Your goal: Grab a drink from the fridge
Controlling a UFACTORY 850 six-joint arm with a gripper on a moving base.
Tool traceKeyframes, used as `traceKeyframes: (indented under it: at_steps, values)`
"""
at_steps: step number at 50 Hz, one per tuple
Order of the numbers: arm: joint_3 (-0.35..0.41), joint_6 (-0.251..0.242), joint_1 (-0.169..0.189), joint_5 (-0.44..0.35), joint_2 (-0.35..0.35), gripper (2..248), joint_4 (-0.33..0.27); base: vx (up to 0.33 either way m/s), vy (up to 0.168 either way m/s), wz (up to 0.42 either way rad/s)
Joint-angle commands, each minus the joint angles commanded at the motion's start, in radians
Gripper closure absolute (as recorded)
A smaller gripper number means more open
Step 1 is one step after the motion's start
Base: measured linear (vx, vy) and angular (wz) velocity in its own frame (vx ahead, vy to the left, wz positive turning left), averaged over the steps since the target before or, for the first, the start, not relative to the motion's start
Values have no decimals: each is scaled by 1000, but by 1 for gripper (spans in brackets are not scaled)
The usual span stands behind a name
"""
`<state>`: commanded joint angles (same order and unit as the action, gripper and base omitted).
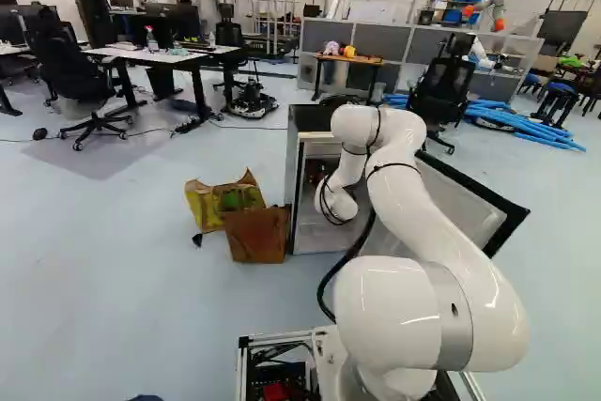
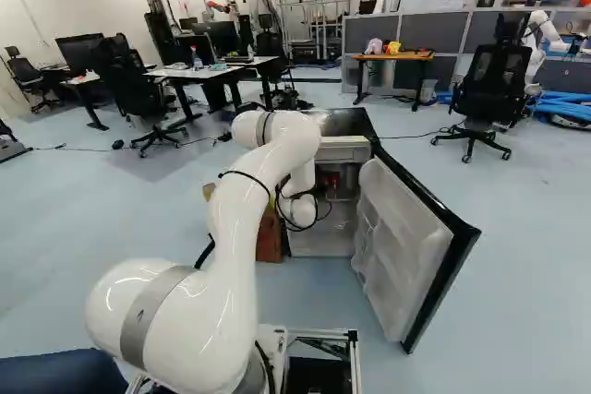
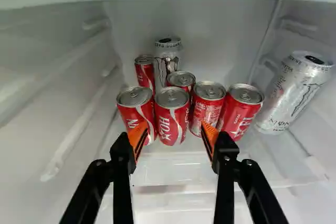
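— Item one, the gripper?
— Black gripper, one, two fingers, orange pads. Condition: open, the tips wide apart, ahead of the front row of drinks.
— Item two, the drinks?
— Red cans, four in the front row, upright on the fridge shelf; the second stands ahead of the gap between the fingers. Short red can, one, just behind that row. Slim red can, one, farther back, beside a silver can. Large silver can, one, beyond the row's end, near the side wall.
— Item three, the housing?
— Fridge, one, middle of the left base view. Door, open, right of centre in the right base view.
— The arm?
— White arm, one, right of the middle in the left base view, its far end at the fridge opening.
— Sundries?
— Brown box, just left of the fridge in the left base view; yellow-green box behind it. Black chair, upper right of the right base view. Wooden-topped table, upper middle of the left base view.
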<state>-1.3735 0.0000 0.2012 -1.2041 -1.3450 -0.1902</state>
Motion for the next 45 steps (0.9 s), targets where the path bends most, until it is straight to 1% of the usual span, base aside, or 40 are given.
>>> traceKeyframes:
  at_steps: [11,45]
  values:
    - [-12,0,-1,0,-6,93,-10,0,0,0]
    - [-63,0,-4,0,-34,93,-10,0,0,0]
